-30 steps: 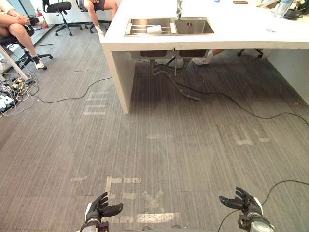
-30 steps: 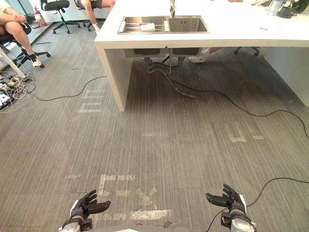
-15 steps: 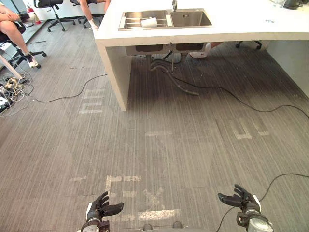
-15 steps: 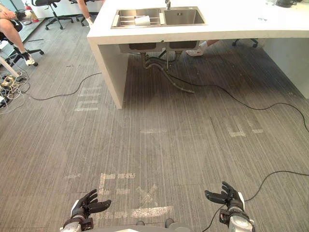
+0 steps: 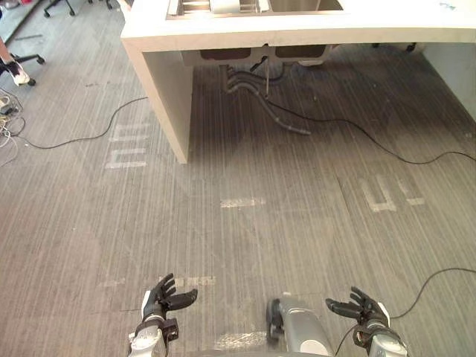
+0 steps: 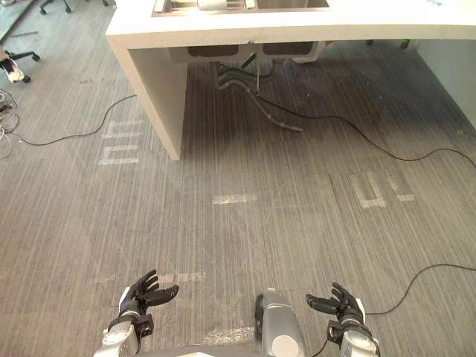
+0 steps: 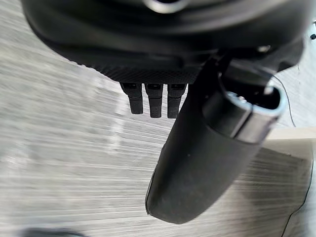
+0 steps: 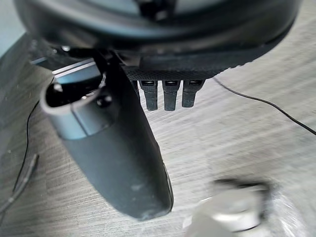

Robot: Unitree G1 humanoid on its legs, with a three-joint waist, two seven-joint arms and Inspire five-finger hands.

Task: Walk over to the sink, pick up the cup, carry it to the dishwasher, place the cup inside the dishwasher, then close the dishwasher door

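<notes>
The steel sink [image 5: 256,7] is set into a white counter [image 5: 297,30] at the far end of the floor, cut off by the picture's top edge. A pale shape in its left basin, the cup [image 5: 223,5], shows only as a sliver. My left hand [image 5: 165,297] and right hand [image 5: 362,309] hang low over the grey carpet, far short of the counter. Both are open with spread fingers and hold nothing. The left wrist view shows the left hand's straight fingers [image 7: 154,101] over bare floor, and the right wrist view shows the right hand's fingers [image 8: 168,94] the same way.
The counter's white side panel [image 5: 167,97] reaches the floor at left. Drain hoses [image 5: 256,85] hang beneath the sink. Black cables [image 5: 372,141] cross the carpet at right and left [image 5: 74,137]. Pale tape marks [image 5: 242,202] dot the floor. A person's shoe [image 5: 15,73] lies far left.
The whole picture has shifted: the camera has moved forward and looks further down, so the counter is nearer and the sink sits at the top edge. Both hands stay open and low.
</notes>
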